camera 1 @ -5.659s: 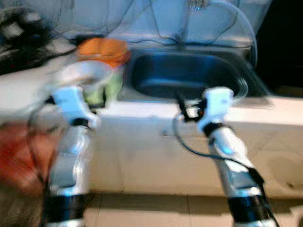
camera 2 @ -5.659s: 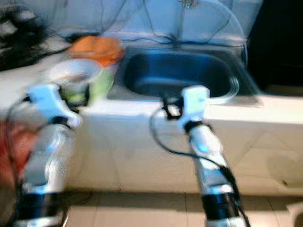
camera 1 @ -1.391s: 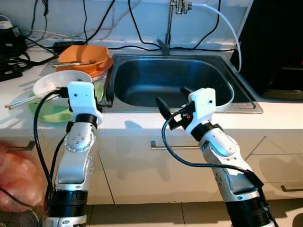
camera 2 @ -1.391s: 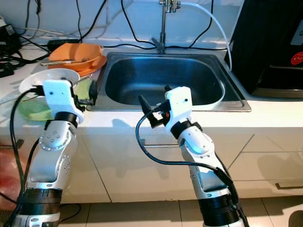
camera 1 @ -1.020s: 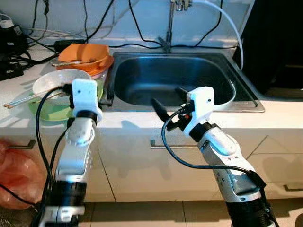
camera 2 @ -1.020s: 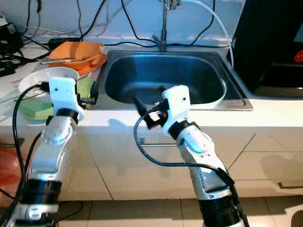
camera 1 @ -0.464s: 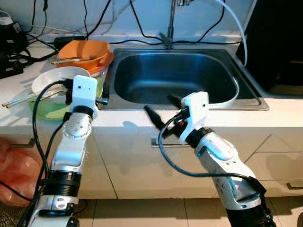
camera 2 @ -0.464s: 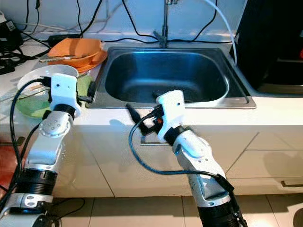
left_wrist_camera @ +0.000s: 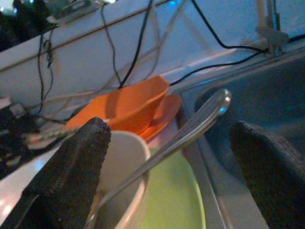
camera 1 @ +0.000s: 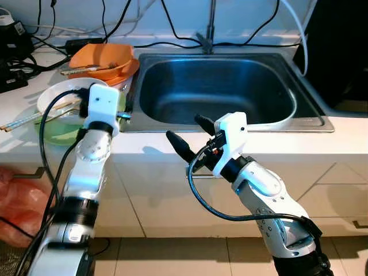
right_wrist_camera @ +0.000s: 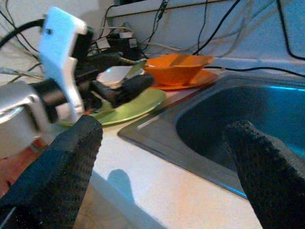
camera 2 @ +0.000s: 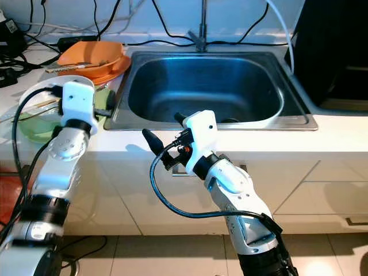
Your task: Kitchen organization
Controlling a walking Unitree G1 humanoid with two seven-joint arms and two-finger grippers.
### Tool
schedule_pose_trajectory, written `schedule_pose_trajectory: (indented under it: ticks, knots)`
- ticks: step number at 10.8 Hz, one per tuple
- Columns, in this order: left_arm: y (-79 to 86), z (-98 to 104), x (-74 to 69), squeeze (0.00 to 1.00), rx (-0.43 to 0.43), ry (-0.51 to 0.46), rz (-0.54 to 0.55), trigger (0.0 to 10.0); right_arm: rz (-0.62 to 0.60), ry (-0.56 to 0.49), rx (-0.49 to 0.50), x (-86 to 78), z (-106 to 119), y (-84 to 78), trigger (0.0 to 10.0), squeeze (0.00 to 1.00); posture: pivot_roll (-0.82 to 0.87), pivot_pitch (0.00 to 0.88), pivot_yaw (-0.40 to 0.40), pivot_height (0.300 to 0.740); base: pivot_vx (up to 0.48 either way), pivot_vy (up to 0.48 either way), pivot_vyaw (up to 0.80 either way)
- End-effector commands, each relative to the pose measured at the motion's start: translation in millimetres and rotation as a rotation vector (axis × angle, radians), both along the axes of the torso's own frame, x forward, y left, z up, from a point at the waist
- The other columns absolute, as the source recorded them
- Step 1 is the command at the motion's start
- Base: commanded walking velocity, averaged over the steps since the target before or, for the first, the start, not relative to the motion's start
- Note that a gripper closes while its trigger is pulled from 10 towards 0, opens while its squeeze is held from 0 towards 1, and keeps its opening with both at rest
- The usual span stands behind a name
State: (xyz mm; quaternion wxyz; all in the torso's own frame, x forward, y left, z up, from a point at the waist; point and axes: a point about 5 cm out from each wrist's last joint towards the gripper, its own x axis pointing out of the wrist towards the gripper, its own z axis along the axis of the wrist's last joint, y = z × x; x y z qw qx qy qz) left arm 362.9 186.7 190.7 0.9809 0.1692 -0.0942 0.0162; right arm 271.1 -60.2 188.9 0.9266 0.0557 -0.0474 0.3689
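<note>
A white bowl [camera 1: 60, 98] sits on a green plate [camera 1: 54, 133] on the counter left of the sink. A metal spoon [left_wrist_camera: 183, 133] leans out of the bowl. Behind them is an orange bowl [camera 1: 103, 57] on an orange plate. My left gripper [left_wrist_camera: 169, 131] is open at the bowl's sink-side rim, and the spoon handle runs between its fingers [left_wrist_camera: 71, 176] untouched. My right gripper [camera 1: 190, 135] is open and holds nothing, hovering over the counter's front edge before the sink [camera 1: 287, 112].
Chopsticks [camera 1: 23, 119] rest in the white bowl, sticking out over its left rim. Black cables [camera 1: 34, 40] trail along the back wall, past the tap [camera 1: 208, 34]. A dark appliance [camera 1: 345, 52] stands right of the sink. A red bag [camera 1: 17, 201] lies on the floor at lower left.
The right gripper has drawn back from over the sink's front rim to the counter's front edge and shifted left. The left gripper has stayed by the white bowl. The camera has tilted slightly.
</note>
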Motion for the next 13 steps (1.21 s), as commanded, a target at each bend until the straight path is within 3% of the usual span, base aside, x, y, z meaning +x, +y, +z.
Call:
schedule_pose_trajectory:
  ticks: [1,2,5,6,13]
  knots:
    - [-2.6,4,4.5,0.0,0.028,-0.016,-0.024,10.0,0.038,0.003,0.027,-6.2,4,3.4,10.0,0.0,0.08,0.083,0.045,0.74,0.0,0.0,0.0]
    - [-6.9,8,12.9,0.0,0.034,-0.019,-0.048,10.0,0.108,0.014,0.014,-15.0,3,7.6,10.0,0.0,0.07,0.096,0.045,0.74,0.0,0.0,0.0]
    - [-13.5,5,21.0,0.0,0.027,0.007,-0.082,10.0,0.122,0.016,-0.024,-18.4,0,4.1,10.0,0.0,0.05,0.098,0.043,0.74,0.0,0.0,0.0]
    - [-15.9,2,22.5,0.0,0.041,0.012,-0.106,0.0,0.117,0.014,-0.032,-17.6,1,2.6,10.0,0.0,0.04,0.093,0.043,0.74,0.0,0.0,0.0]
    - [2.6,12,25.4,0.0,0.064,-0.047,-0.056,0.0,0.115,-0.001,-0.054,-14.6,-1,4.9,10.0,0.0,0.06,0.072,0.037,0.74,0.0,0.0,0.0]
